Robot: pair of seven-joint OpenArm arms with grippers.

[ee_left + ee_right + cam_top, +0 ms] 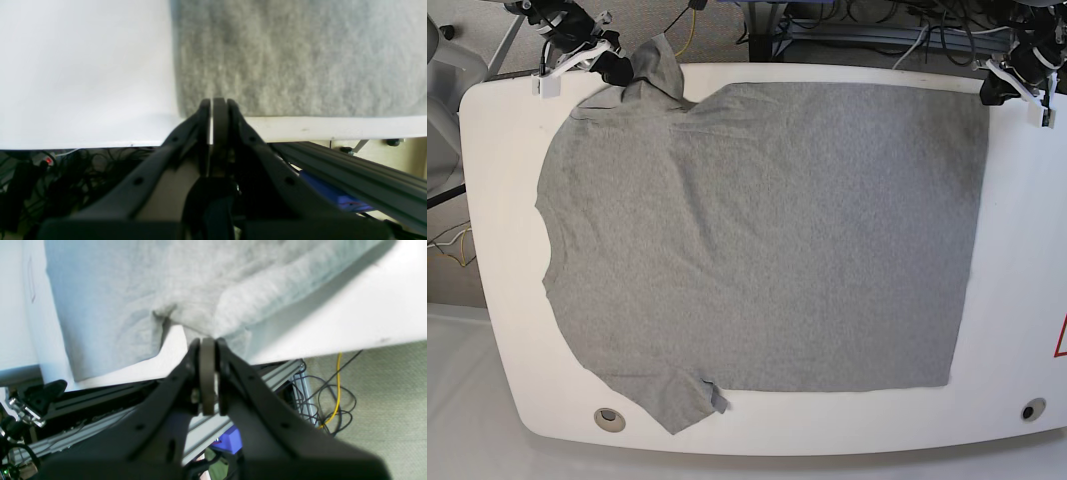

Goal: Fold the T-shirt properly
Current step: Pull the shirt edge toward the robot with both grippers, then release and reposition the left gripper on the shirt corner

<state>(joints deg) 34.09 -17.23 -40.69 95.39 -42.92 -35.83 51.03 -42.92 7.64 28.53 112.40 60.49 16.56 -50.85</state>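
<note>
A large plain heather-grey cotton T-shirt [767, 240] lies spread flat across my white rounded table [1017, 250], covering most of the top. Its collar end points toward the base view's left and its straight hem toward the right. One short sleeve [689, 398] lies flat near the table's front edge, close to a small round hole [609, 418] in the tabletop. The other sleeve [655, 68] is bunched and lifted at the far left corner.

My right gripper [207, 340] sits at that far left corner with its 2 black fingers pressed together, pinching the raised sleeve fabric; in the right wrist view the cloth gathers into a fold right at the fingertips. My right arm reaches in from beyond the far edge, and most of it is cut off by the frame.

My left gripper [215, 100] is at the far right corner, fingers pressed together with nothing visibly between them. Its tips sit over the table's edge just beside the shirt's hem corner. The left wrist view is blurred, so I cannot tell whether the tips touch the cloth. Most of my left arm is also cut off.

Below the table edge, the wrist views show grey metal rails [350, 170], tangled dark cables [330, 400] and a yellow cable [337, 386] on the floor.
</note>
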